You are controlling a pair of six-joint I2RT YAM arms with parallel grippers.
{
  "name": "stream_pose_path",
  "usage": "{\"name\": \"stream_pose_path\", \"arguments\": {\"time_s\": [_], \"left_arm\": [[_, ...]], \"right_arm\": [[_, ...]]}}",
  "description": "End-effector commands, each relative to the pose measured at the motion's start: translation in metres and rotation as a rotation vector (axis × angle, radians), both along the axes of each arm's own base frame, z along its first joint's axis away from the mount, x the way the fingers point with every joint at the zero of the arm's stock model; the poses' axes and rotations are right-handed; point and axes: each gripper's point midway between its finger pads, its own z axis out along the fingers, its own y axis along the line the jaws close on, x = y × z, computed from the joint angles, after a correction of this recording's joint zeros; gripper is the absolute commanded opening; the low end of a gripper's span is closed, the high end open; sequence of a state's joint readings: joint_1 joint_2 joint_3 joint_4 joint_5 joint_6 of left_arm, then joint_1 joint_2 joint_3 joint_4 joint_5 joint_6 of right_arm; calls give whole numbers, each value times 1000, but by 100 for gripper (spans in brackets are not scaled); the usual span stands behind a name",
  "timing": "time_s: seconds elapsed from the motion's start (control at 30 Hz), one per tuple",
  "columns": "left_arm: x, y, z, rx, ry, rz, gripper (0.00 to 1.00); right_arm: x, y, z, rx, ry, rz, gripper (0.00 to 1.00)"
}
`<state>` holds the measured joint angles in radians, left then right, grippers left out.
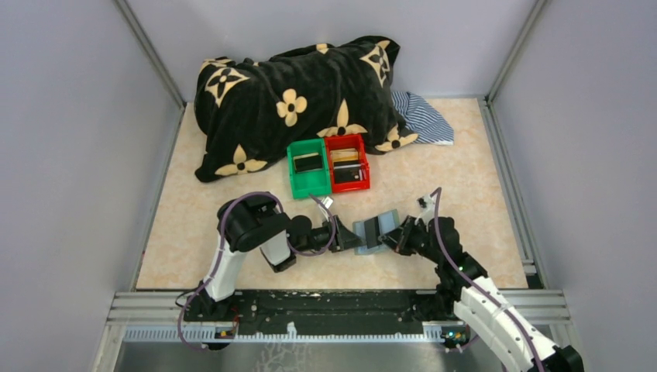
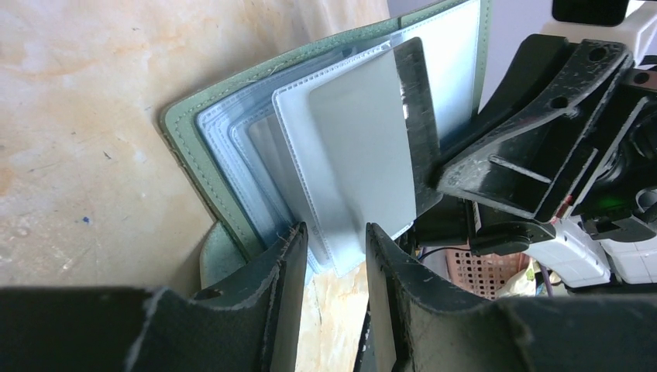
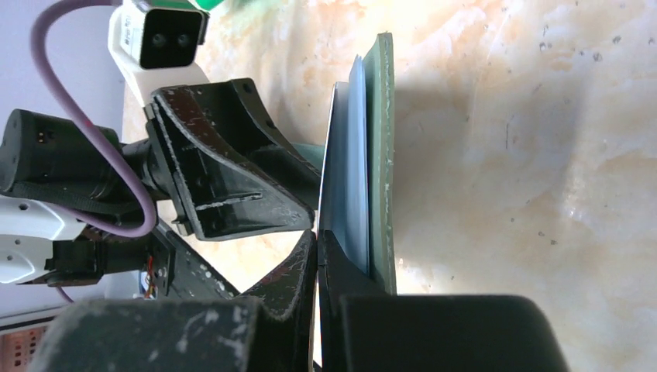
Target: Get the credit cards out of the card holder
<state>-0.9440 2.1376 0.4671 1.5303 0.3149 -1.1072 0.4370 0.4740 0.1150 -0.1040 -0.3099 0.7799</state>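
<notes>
The grey-green card holder (image 1: 376,230) stands open on the table between my two grippers. In the left wrist view its green cover (image 2: 183,147) fans out clear sleeves; one sleeve holds a pale card (image 2: 360,155), with a dark card (image 2: 418,108) behind it. My left gripper (image 2: 333,232) is open, and the sleeve's lower corner lies between its fingers. My right gripper (image 3: 318,236) is shut on the edge of a card in the card holder (image 3: 380,155) from the other side. In the top view the left gripper (image 1: 346,235) and right gripper (image 1: 397,236) flank the holder.
A green bin (image 1: 295,182) holds a dark card (image 1: 307,162), and a red bin (image 1: 366,167) beside it holds several cards (image 1: 346,165). Both stand just behind the holder. A black flowered cushion (image 1: 294,101) and a striped cloth (image 1: 424,118) lie at the back.
</notes>
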Motion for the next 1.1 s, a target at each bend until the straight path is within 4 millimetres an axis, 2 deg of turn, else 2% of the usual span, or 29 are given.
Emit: {"name": "stream_pose_path", "arguments": {"time_s": [0.0,0.23,0.63,0.8,0.87,0.9,1.03,1.07], "left_arm": [[0,7,-26,65,29,12,41],[0,9,-26,63,35,17,41],[2,11,-19,52,25,29,41],[5,22,-7,52,-18,70,42],[5,25,6,47,-62,72,42],[5,25,20,19,-93,68,42],[-8,23,98,-209,-229,5,44],[-9,22,111,-246,-254,-6,44]], "right_arm": [[14,2,40,24,-117,-9,0],[18,-9,43,-44,-133,-44,0],[28,-35,78,-170,-219,-128,0],[28,-29,92,-149,-242,-97,0],[27,-23,94,-125,-249,-73,0],[26,-19,96,-110,-252,-56,0],[23,-5,103,-57,-271,19,0],[23,-2,105,-50,-275,37,0]]}}
